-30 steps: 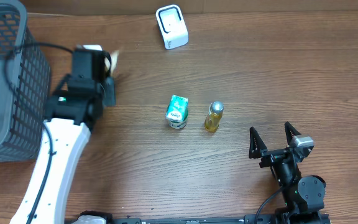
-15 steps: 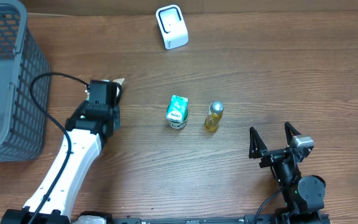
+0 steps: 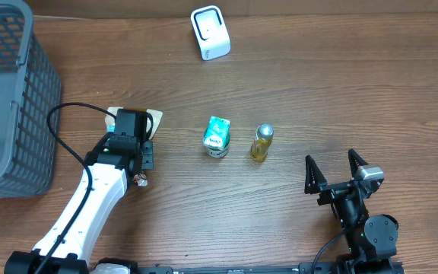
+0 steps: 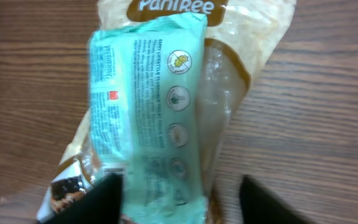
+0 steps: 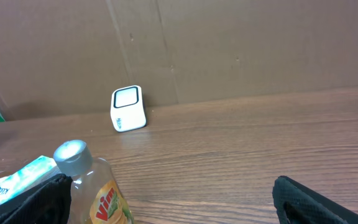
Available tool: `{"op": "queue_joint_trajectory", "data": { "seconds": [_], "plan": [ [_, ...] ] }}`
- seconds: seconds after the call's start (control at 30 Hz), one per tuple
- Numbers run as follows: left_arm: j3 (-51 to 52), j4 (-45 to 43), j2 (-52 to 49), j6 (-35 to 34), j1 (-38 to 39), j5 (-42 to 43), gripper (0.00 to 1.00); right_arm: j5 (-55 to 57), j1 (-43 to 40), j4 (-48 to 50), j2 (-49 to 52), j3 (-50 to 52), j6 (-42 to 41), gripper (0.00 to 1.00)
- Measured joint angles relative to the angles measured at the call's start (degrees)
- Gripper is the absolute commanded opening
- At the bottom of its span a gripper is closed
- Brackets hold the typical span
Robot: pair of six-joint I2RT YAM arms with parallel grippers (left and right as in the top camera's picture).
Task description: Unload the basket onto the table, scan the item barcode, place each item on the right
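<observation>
Left claw [image 4: 180, 180] is hovering with fingers [image 4: 98, 202] spread over the snack packet [image 4: 148, 112], which is lying flat on the bench [image 3: 318, 84] between the grey basket [image 3: 21, 84] and the green carton [image 3: 217, 137]. Right claw [image 3: 331, 173] is standing spread wide at the near edge. White scanner [image 3: 210, 32] is standing at the far edge; carton and yellow bottle [image 3: 261, 142] are sitting just beside each other.
</observation>
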State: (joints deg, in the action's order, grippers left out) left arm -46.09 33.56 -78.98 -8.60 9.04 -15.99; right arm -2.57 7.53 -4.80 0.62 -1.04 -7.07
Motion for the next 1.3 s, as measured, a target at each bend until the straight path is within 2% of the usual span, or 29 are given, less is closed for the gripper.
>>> {"op": "queue_joint_trajectory", "data": {
  "seconds": [0.03, 0.17, 0.4, 0.67, 0.97, 1.0, 1.1, 1.17, 1.3],
  "plan": [
    [0.0, 0.0, 0.0, -0.2, 0.0, 0.4, 0.86, 0.0, 0.0, 0.0, 0.0, 0.0, 0.0, 1.00],
    [-2.2, 2.5, 0.0, -0.7, 0.0, 1.6, 0.99, 0.0, 0.0, 0.0, 0.0, 0.0, 0.0, 1.00],
    [-13.8, 7.3, 0.6, -3.2, -0.4, 2.8, 1.00, 0.0, 0.0, 0.0, 0.0, 0.0, 0.0, 1.00],
    [-14.3, 10.9, -1.4, -5.2, -6.6, 6.8, 1.00, 0.0, 0.0, 0.0, 0.0, 0.0, 0.0, 1.00],
    [-14.3, 10.0, -13.5, -6.0, -7.1, 11.1, 1.00, 0.0, 0.0, 0.0, 0.0, 0.0, 0.0, 1.00],
    [-14.3, 9.8, -14.6, -6.1, -7.1, 11.3, 0.96, 0.0, 0.0, 0.0, 0.0, 0.0, 0.0, 1.00],
    [-14.3, 9.2, -17.0, -6.2, -7.1, 11.7, 0.50, 0.0, 0.0, 0.0, 0.0, 0.0, 0.0, 1.00],
    [-14.3, 9.1, -17.6, -6.3, -7.1, 11.5, 0.32, 0.0, 0.0, 0.0, 0.0, 0.0, 0.0, 1.00],
    [-14.9, 9.4, -17.6, -6.3, -7.2, 11.5, 0.30, 0.0, 0.0, 0.0, 0.0, 0.0, 0.0, 1.00]
  ]
}}
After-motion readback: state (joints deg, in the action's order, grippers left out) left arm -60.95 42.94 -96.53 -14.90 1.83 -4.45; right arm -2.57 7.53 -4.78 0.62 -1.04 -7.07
